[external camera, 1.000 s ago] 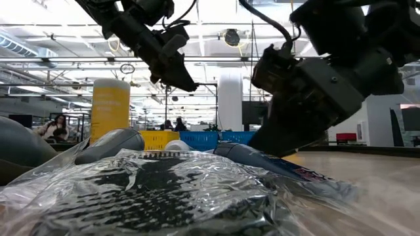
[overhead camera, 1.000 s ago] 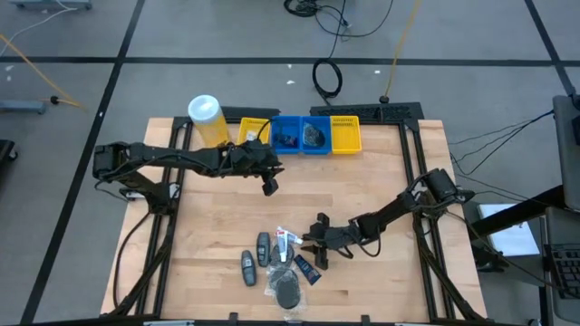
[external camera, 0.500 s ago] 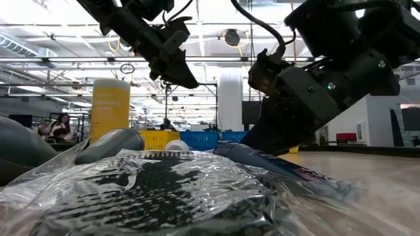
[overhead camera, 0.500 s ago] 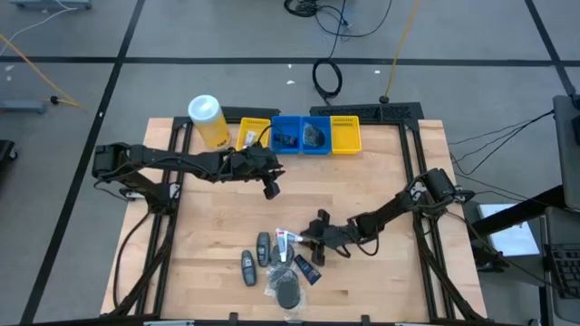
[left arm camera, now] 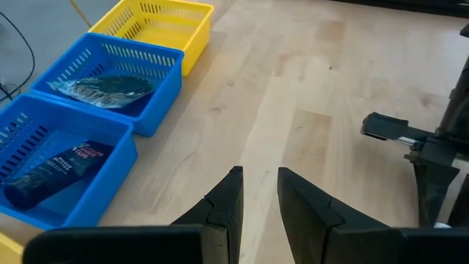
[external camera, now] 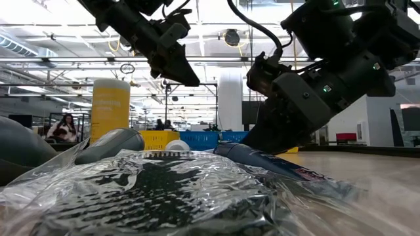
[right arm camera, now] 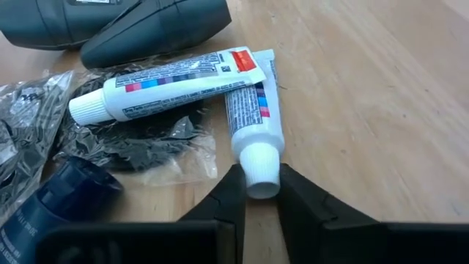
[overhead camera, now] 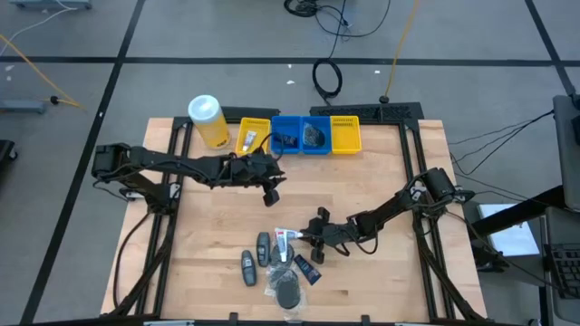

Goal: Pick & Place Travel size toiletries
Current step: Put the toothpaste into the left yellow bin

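Note:
The toiletries lie in a pile near the table's near edge: two grey oval bottles, two white tubes, a dark blue tube and two bagged black puffs. In the right wrist view the white tubes cross, one over the other. My right gripper is low at the pile's right side, shut on the lower tube. My left gripper hovers above the table's middle, open with a narrow gap and holding nothing. My right gripper pinches the lower white tube by its white cap, one finger on each side of it. The fingers come in low from the table's right, along the tube's length. The tube lies flat on the table, its far end under the other tube.
A tall yellow canister stands at the far left. Beside it runs a row of bins along the far edge: yellow, two blue and yellow. The blue bins hold a dark tube and a bagged puff.
My left gripper has drawn away from the bins toward the table's near edge. My right gripper has closed on the white tube's cap. The pile has stayed where it was.

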